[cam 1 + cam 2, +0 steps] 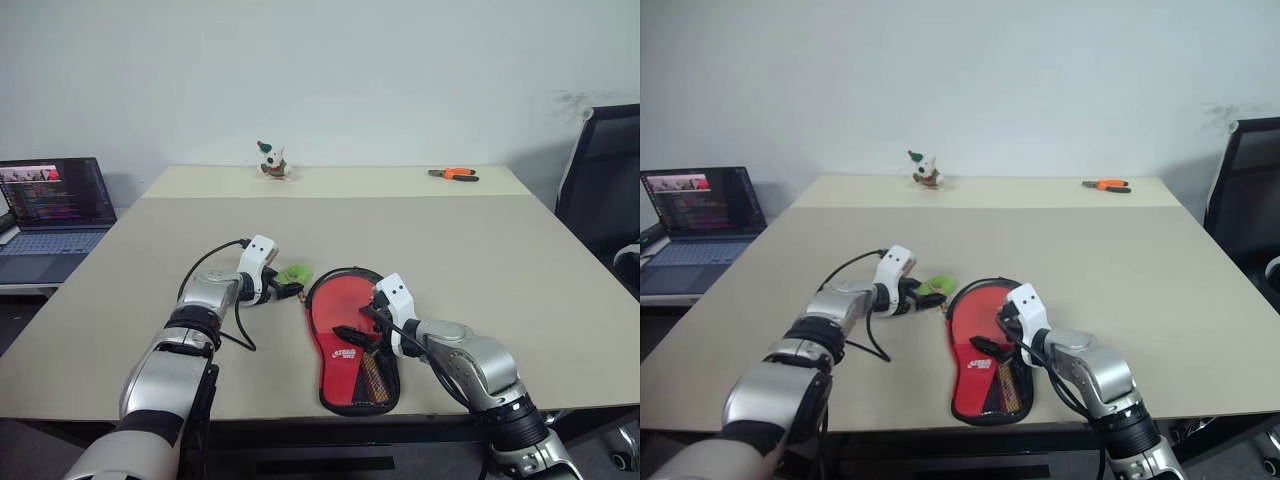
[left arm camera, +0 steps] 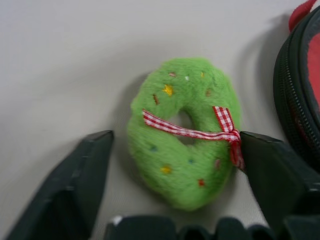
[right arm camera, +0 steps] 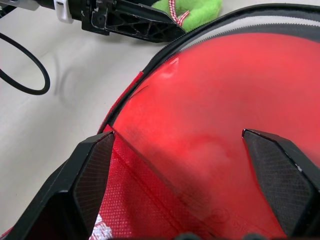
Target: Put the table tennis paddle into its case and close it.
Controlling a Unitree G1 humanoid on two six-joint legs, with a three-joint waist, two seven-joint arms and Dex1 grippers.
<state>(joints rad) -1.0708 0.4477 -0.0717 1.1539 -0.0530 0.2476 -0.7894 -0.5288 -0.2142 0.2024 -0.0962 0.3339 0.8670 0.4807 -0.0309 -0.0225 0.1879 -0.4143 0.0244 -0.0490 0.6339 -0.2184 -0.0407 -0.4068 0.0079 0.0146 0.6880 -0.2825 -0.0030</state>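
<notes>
The case (image 1: 322, 388), black with a zip rim, lies on the table (image 1: 480, 260) near its front edge. The table tennis paddle (image 1: 340, 303) rests in it red face up, and its striped handle (image 1: 376, 376) points toward the front edge. A red patch with white lettering (image 1: 346, 353) sits below the face. My right gripper (image 1: 355, 322) hovers open just over the red face (image 3: 200, 100), nothing between its fingers. My left gripper (image 1: 296, 291) is open just left of the case, its fingers (image 2: 85, 170) either side of a green plush ring (image 2: 182, 132) with a checked ribbon.
At the table's far edge stand a small toy figure (image 1: 272, 160) and orange pliers (image 1: 453, 174). An open laptop (image 1: 50, 205) sits on a lower surface to the left. A black chair (image 1: 605, 180) stands at the right.
</notes>
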